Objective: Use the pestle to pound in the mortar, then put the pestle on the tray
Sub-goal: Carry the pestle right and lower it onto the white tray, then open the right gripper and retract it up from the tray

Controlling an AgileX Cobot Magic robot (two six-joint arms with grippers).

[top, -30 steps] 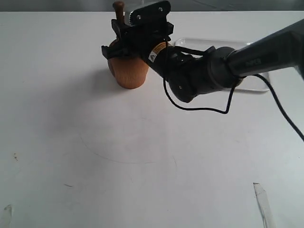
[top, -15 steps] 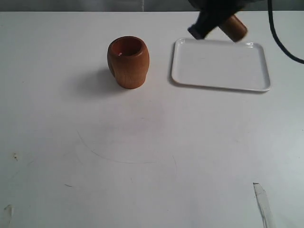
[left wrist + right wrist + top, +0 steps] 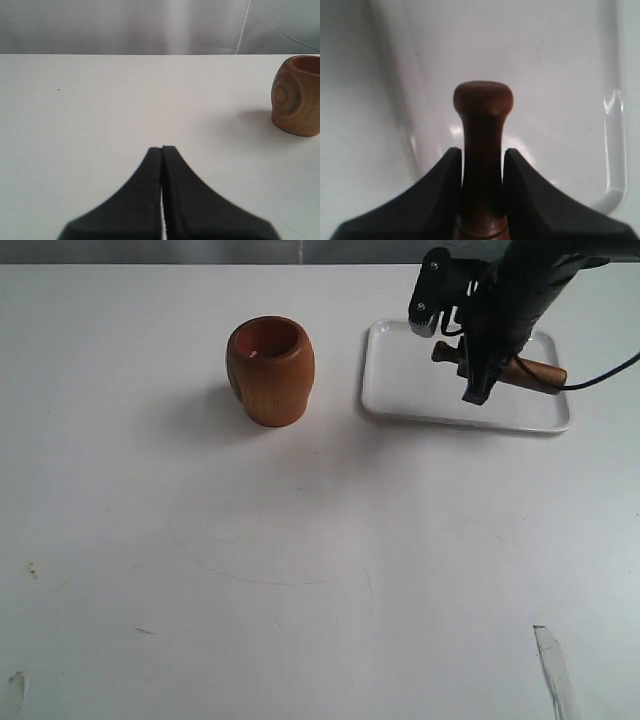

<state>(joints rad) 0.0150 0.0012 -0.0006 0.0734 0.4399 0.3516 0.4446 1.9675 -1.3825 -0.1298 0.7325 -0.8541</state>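
Observation:
The orange-brown mortar [image 3: 270,370] stands upright on the white table, left of the white tray [image 3: 410,390]; the left wrist view also shows the mortar [image 3: 297,95]. My right gripper [image 3: 462,358] hangs low over the tray, shut on the dark brown pestle [image 3: 535,373], which lies about level and very close to the tray, though contact cannot be judged. In the right wrist view the pestle [image 3: 482,115] sticks out knob first between the fingers of the right gripper [image 3: 482,152], above the tray [image 3: 545,65]. My left gripper [image 3: 162,148] is shut and empty, well away from the mortar.
The right arm's black cable [image 3: 605,375] loops off past the tray's right end. A strip of tape [image 3: 553,665] lies near the front right of the table. Faint pencil arcs [image 3: 250,575] mark the table's middle. The left arm is outside the exterior view.
My right gripper lifted the pestle out of the mortar, swung right and came down over the tray. The mortar now stands uncovered with nothing in its mouth.

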